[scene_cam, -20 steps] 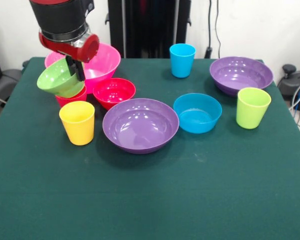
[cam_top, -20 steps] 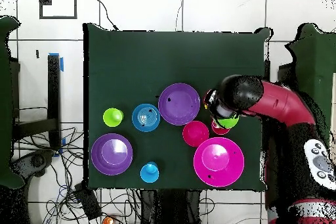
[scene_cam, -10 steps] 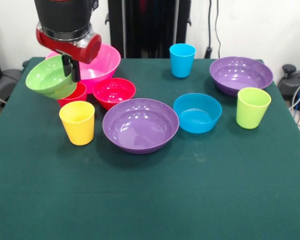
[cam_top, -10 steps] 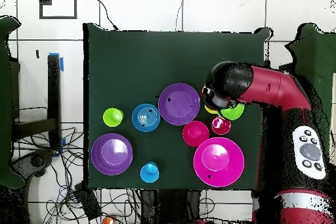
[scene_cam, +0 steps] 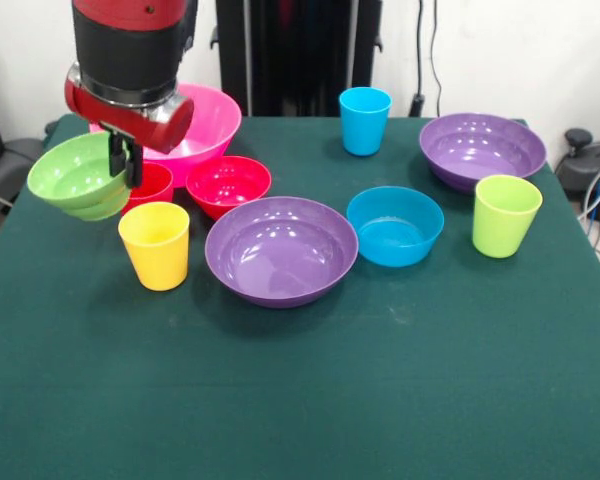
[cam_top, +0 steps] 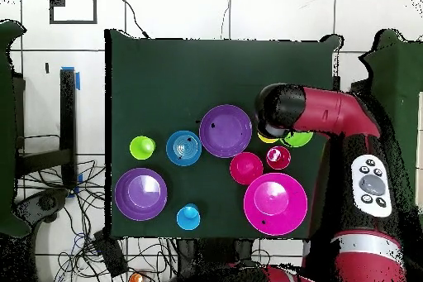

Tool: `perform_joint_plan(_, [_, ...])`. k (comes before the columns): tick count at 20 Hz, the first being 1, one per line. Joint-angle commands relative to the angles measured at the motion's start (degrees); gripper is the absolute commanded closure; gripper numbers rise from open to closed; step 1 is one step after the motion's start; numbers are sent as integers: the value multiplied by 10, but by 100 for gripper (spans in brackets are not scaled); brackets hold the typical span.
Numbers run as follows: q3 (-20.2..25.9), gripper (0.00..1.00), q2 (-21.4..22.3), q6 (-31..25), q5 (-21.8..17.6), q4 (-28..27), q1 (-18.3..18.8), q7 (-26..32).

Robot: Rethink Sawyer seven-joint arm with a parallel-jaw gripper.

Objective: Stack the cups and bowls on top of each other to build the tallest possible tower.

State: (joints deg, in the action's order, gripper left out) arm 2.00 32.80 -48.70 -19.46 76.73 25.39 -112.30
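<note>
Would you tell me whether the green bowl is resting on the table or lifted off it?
Lifted: the gripper pinches the green bowl by its rim, hanging tilted beside the red cup.

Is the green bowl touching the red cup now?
Apart. In the front view the gripper holds the green bowl lifted by its rim, beside the red cup, not resting on it.

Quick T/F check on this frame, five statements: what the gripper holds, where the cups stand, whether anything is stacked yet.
1. The gripper holds the green bowl by its rim. True.
2. The green bowl rests on the table. False: it hangs tilted in the air.
3. The yellow cup stands upright on the table. True.
4. The blue cup sits inside the blue bowl. False: it stands apart, farther back.
5. The lime cup is stacked on a purple bowl. False: it stands alone.
</note>
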Motion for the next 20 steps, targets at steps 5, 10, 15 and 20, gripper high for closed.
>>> perform_joint_plan(5, [-58, 100, -47, 89, -37, 4, -72, -104])
perform_joint_plan(10, [-66, 100, -66, 92, -1, -5, -78, -108])
perform_joint_plan(15, [-72, 100, -73, 91, 23, -3, -85, -113])
perform_joint_plan(20, [-82, 100, -79, 95, 40, -2, -96, -117])
